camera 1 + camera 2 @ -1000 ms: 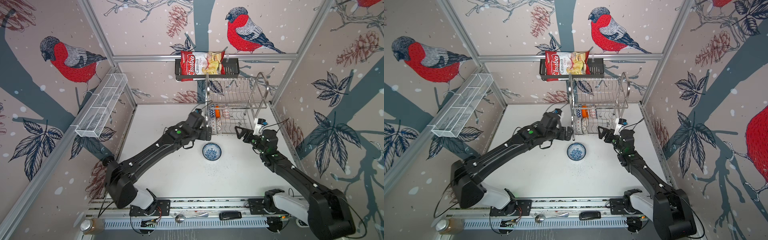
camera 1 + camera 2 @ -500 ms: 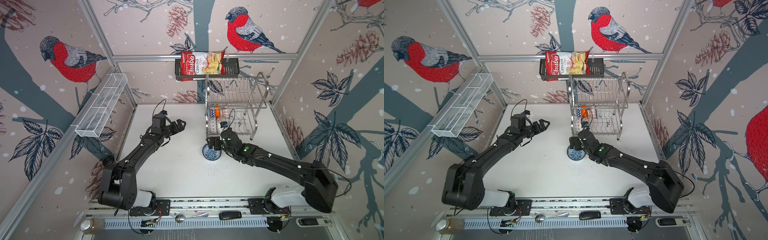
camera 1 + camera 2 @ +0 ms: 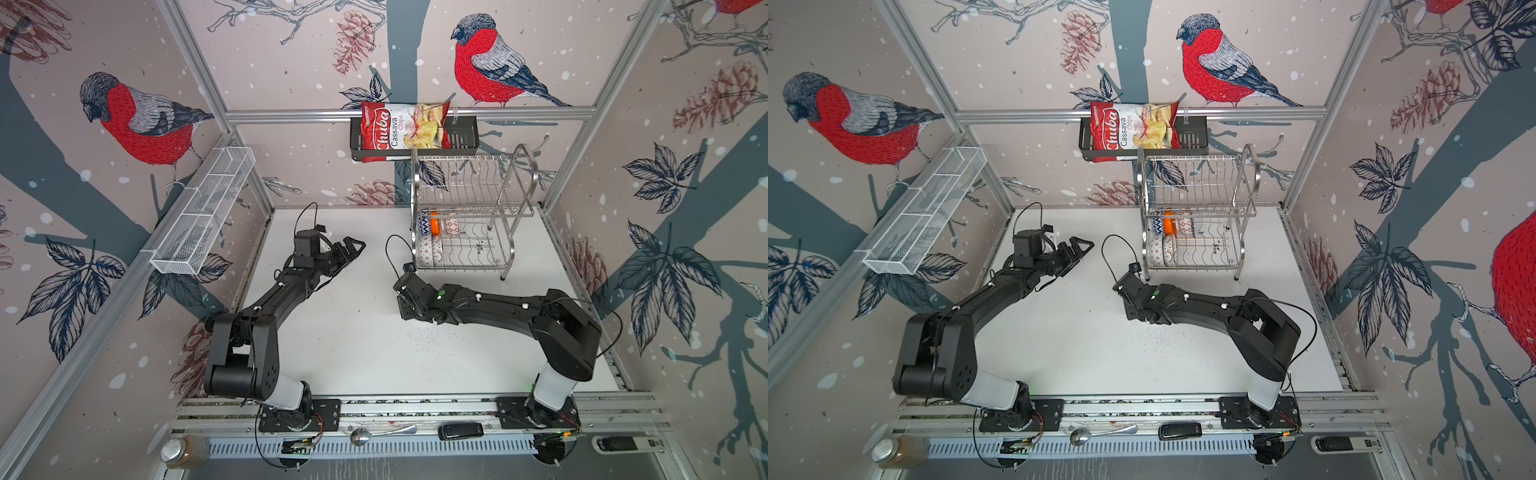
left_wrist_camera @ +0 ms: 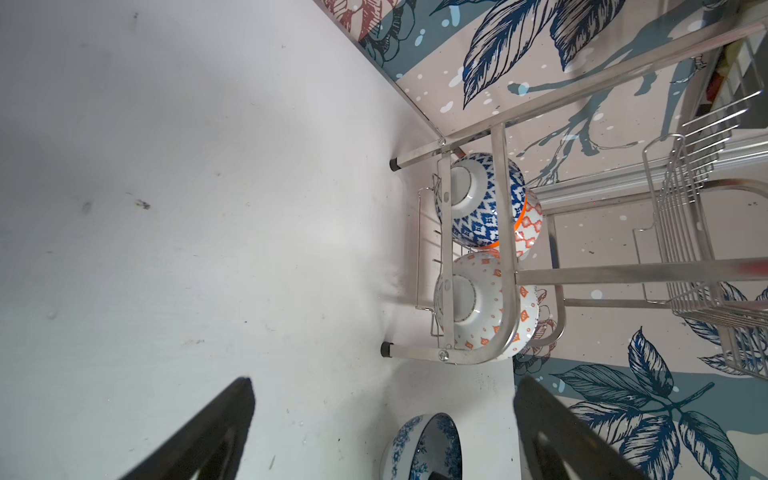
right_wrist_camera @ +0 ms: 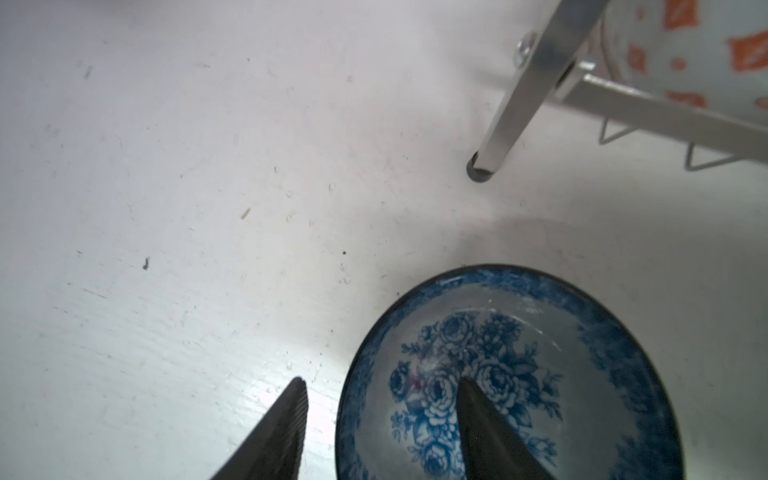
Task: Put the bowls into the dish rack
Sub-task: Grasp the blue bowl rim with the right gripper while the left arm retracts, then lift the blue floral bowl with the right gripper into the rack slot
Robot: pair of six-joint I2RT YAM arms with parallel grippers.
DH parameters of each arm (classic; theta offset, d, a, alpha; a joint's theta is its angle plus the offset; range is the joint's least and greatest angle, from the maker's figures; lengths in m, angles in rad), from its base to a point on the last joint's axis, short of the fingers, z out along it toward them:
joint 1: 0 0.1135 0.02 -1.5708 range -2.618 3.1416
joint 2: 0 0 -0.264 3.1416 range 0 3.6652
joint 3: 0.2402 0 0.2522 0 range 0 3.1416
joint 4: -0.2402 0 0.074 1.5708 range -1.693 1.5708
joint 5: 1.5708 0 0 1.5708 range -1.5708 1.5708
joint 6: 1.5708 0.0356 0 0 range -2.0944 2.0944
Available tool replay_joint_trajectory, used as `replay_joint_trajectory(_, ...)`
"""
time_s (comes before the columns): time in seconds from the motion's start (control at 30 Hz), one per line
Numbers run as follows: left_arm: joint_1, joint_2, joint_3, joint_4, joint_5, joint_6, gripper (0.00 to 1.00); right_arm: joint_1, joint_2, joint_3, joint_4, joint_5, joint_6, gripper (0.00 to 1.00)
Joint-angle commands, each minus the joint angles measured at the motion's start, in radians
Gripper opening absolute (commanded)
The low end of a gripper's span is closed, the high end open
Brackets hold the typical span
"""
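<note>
The blue-floral bowl stands upright on the white table just in front of the dish rack leg. My right gripper straddles its near rim, one finger inside and one outside. A gap still shows beside the outer finger. In both top views the right wrist hides this bowl. Several bowls stand on edge at the left end of the rack's lower shelf, among them a blue triangle-patterned one and an orange one. My left gripper hovers open and empty left of the rack.
A black basket with a chips bag hangs on the back wall above the rack. A long white mesh basket is fixed to the left wall. A spoon, a jar and a black remote lie by the front rail.
My right arm swung from the right side over to the floral bowl and came down on its rim, jaws narrowing. My left arm pulled back from the rack to the left.
</note>
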Motion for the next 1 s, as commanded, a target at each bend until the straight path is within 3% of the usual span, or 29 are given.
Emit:
replay_joint_trajectory(0.0, -0.001, 0.004, 0.008, -0.002, -0.008, 0.022, 0.98, 0.009, 0.014, -0.007, -0.027, 0.028, -0.009, 0.52)
replay_joint_trajectory(0.1, -0.01, 0.004, 0.013, -0.021, -0.029, 0.038, 0.98, 0.008, 0.024, -0.026, 0.004, -0.005, -0.019, 0.5)
replay_joint_trajectory(0.5, -0.03, 0.032, 0.033, -0.058, -0.057, 0.072, 0.98, 0.01, -0.007, -0.042, 0.032, -0.032, -0.04, 0.17)
replay_joint_trajectory(0.87, -0.031, 0.043, 0.042, -0.068, -0.054, 0.079, 0.97, -0.051, -0.201, -0.134, 0.101, -0.15, -0.081, 0.01)
replay_joint_trajectory(0.97, -0.032, 0.042, 0.044, -0.062, -0.033, 0.084, 0.98, -0.119, -0.311, -0.197, 0.173, -0.268, -0.068, 0.01)
